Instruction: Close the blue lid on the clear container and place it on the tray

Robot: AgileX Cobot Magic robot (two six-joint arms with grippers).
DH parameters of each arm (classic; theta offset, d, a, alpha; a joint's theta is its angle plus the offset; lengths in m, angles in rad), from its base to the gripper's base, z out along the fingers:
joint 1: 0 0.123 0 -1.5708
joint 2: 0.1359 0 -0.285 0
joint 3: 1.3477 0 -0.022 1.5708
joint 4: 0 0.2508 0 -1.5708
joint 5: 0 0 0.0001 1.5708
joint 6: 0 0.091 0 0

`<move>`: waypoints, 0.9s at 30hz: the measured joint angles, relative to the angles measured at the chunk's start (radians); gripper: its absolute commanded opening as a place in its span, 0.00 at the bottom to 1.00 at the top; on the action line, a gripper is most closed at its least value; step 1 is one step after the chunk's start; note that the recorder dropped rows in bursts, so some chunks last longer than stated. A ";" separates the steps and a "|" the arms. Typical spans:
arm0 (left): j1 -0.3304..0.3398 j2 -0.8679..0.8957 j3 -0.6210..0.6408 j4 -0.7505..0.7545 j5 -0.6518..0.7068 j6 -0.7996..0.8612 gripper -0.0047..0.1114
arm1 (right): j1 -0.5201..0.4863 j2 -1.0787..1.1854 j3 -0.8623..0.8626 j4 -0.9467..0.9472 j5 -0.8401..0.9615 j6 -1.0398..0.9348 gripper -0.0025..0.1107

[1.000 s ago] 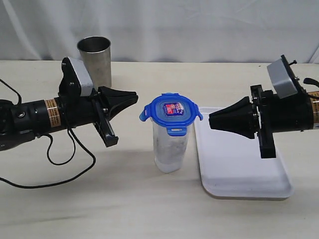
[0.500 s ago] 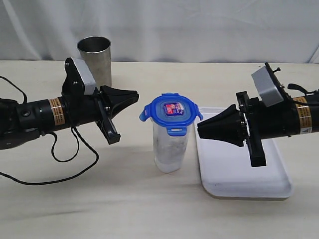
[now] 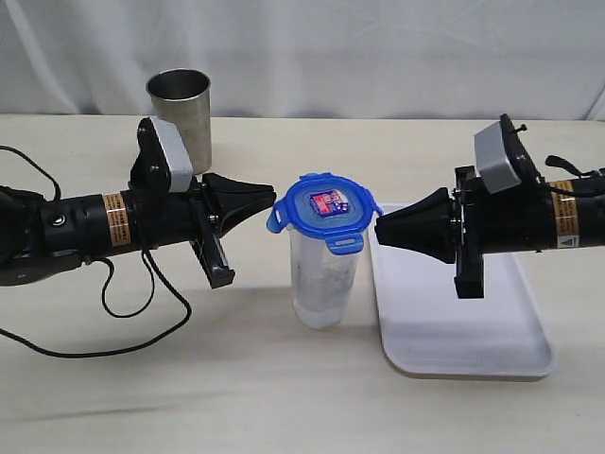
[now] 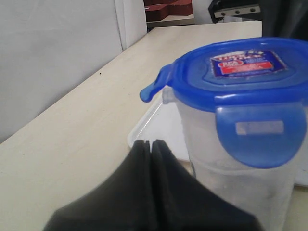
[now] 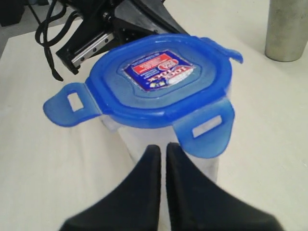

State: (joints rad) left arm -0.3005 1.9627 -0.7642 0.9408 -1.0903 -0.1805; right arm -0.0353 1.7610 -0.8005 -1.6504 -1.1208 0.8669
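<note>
Since both end effectors are pinched fully together, they can serve only as blunt pushers here, which suits the step in hand: snapping the blue lid point(image 3: 321, 210) down. The lid sits on top of the clear container point(image 3: 319, 284), which stands upright on the bench point(image 3: 189, 397) in the middle of the scene. The left end effector point(image 3: 271, 195) points at the lid from 9 o'clock and the right end effector point(image 3: 379, 228) from 3 o'clock, each tip just beside the rim.

The flaps point(image 5: 71, 103) stick out or hang loose instead of hugging the wall, so the lid appears unlatched, though the far side is hard to read. I would press one flap at a time while the opposite tip braces the rim, pushing inward and down. A sideways shove alone could topple so tall and narrow a canister.

The tray point(image 3: 473, 355) lies at 3 o'clock from the container, just beside it, with the right arm hanging over it; that arm would have to lift clear, and one end effector must open to carry the container across. A steel cup point(image 3: 181, 109) stands well apart at 10 o'clock, out of the path. A black cable point(image 3: 142, 317) loops on the bench under the left arm and could snag.
</note>
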 measured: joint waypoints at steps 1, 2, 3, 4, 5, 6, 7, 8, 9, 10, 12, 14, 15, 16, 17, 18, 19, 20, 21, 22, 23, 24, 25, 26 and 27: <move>0.000 0.000 0.000 0.000 0.000 0.000 0.04 | 0.000 0.005 0.000 0.005 0.002 -0.005 0.06; 0.000 0.000 0.000 0.000 0.000 0.000 0.04 | 0.000 0.006 0.000 0.009 0.004 -0.010 0.06; 0.000 0.000 0.000 0.000 0.000 0.000 0.04 | 0.000 0.006 0.000 0.009 0.008 -0.012 0.06; 0.000 0.000 0.000 0.000 0.000 0.000 0.04 | 0.000 0.006 0.000 0.011 0.010 -0.012 0.06; 0.000 0.000 0.000 0.002 0.000 0.000 0.04 | 0.000 0.006 0.000 0.013 0.010 -0.012 0.06; 0.000 0.000 0.000 0.002 0.000 0.000 0.04 | 0.000 0.006 0.000 0.013 0.012 -0.012 0.06; 0.000 0.000 0.000 0.002 0.000 0.000 0.04 | 0.000 0.006 0.000 0.013 0.012 -0.012 0.06; 0.000 0.000 0.000 0.002 0.000 0.000 0.04 | 0.000 0.006 0.000 0.013 0.012 -0.012 0.06; 0.000 0.000 0.000 0.002 0.000 0.000 0.04 | 0.000 0.006 0.000 0.013 0.014 -0.012 0.06; 0.000 0.000 0.000 0.002 0.000 0.000 0.04 | 0.000 0.006 0.000 0.013 0.014 -0.012 0.06; 0.000 0.000 0.000 0.002 0.000 0.000 0.04 | 0.000 0.006 0.000 0.013 0.014 -0.008 0.06; 0.000 0.000 0.000 0.002 0.000 0.000 0.04 | 0.000 0.006 0.000 0.013 0.014 -0.004 0.06; 0.000 0.000 0.000 0.002 0.000 0.000 0.04 | 0.000 0.006 0.000 0.013 0.014 -0.002 0.06; 0.000 0.000 0.000 0.002 0.000 0.000 0.04 | 0.000 0.006 0.000 0.011 0.014 0.001 0.06; 0.000 0.000 0.000 0.004 0.000 0.000 0.04 | 0.000 0.006 0.000 0.005 0.014 0.005 0.06; 0.008 0.000 0.000 0.010 0.000 0.000 0.04 | 0.000 0.006 0.000 -0.011 0.016 0.005 0.06; 0.015 0.000 0.000 0.025 0.000 0.000 0.04 | 0.000 0.006 0.000 -0.035 0.021 0.007 0.06; 0.032 0.000 0.000 0.039 0.000 0.000 0.04 | -0.003 -0.001 0.000 -0.059 0.029 0.017 0.06; 0.045 0.000 0.000 0.048 0.000 0.000 0.04 | -0.009 -0.011 0.000 -0.076 0.036 0.032 0.06; 0.060 0.000 0.000 0.051 0.000 -0.002 0.04 | -0.019 -0.026 0.000 -0.082 0.042 0.050 0.06; 0.083 -0.002 0.002 0.051 0.000 -0.009 0.04 | -0.036 -0.044 0.000 -0.086 0.050 0.078 0.06; 0.099 -0.004 0.004 0.051 0.000 -0.015 0.04 | -0.049 -0.066 0.000 -0.086 0.050 0.095 0.06; 0.115 -0.007 0.006 0.051 0.000 -0.019 0.04 | -0.063 -0.084 0.000 -0.087 0.050 0.110 0.06; 0.135 -0.012 0.010 0.051 0.000 -0.021 0.04 | -0.074 -0.112 0.000 -0.089 0.050 0.128 0.06; 0.157 -0.017 0.015 0.051 0.000 -0.026 0.04 | -0.082 -0.144 0.000 -0.069 0.043 0.148 0.06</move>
State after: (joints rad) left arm -0.1431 1.9461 -0.7493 0.9916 -1.0903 -0.2065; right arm -0.1170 1.6174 -0.8005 -1.7196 -1.0777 1.0144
